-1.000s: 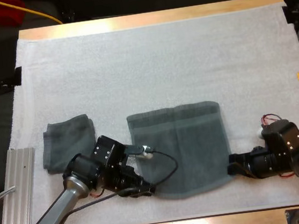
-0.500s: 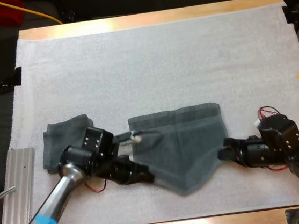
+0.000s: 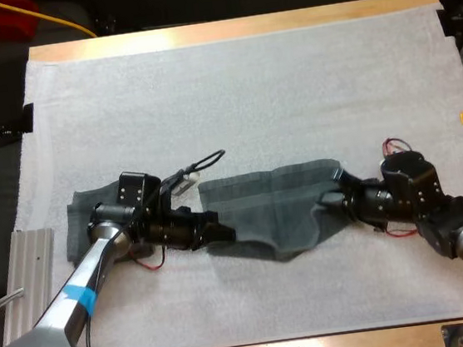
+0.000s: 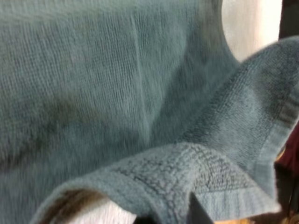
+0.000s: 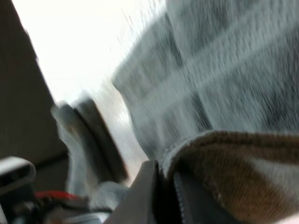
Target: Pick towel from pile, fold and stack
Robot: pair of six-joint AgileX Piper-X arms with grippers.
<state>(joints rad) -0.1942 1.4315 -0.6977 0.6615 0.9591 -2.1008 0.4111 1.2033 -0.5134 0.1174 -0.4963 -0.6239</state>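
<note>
Here, the left end effector (image 3: 224,234) and right end effector (image 3: 328,199) each pinched a near corner of the towel (image 3: 271,192) in the middle of the white mat (image 3: 231,98). Uneven travel could skew the fold; a shallow pinch might slip; the left arm (image 3: 77,283) could drag the folded towel (image 3: 81,214) under it.

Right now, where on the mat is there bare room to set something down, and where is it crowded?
The far half of the mat, beyond the spread towel, is bare, as is the near strip in front of it. The middle band is crowded: folded towel, left gripper and right gripper, both pinching the spread towel's corners.
</note>
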